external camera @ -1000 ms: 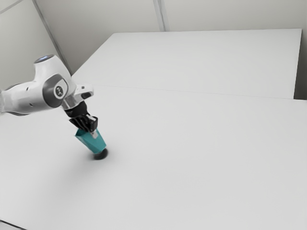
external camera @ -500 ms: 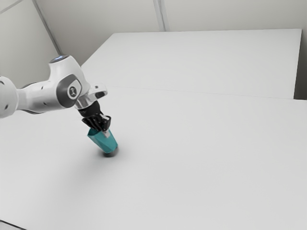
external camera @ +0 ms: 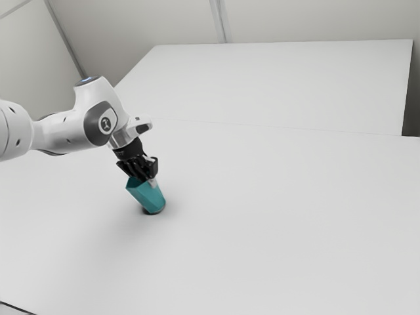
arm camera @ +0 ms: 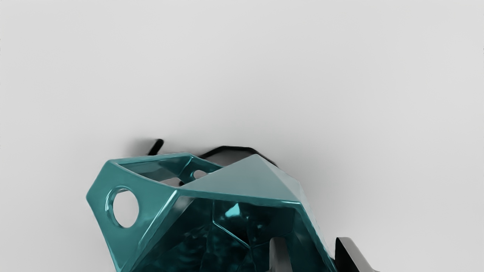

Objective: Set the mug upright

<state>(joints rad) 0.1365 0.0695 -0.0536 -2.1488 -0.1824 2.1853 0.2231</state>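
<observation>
Pale walls (external camera: 151, 23) stand behind a white tabletop (external camera: 295, 197), bare around the work. Object: teal mug (external camera: 146, 197), directly below my claw (external camera: 147, 182). State of claw: pinching the mug's wall, one finger (arm camera: 280, 254) inside the mouth, the other (arm camera: 349, 252) outside. Posture of mug: tilted, mouth up near the claw and leaning back toward the arm, base lower and farther out. Noted over the last second: claw and mug travelled together, away from the arm's base, with little change in slant; the dark shadow (external camera: 149, 212) has drawn in tight under the base. Reading: the mug has come down while carried, and the grip held. Whether the base's edge touches the tabletop, I cannot tell. Bearing on the task: height looks nearly right, angle does not; the mug is not yet upright. Judged next: turn the claw so the base swings level, then seat it before letting go. Risk: releasing at this slant could let it topple, or the wall could pivot between my fingers if the base edge catches.
</observation>
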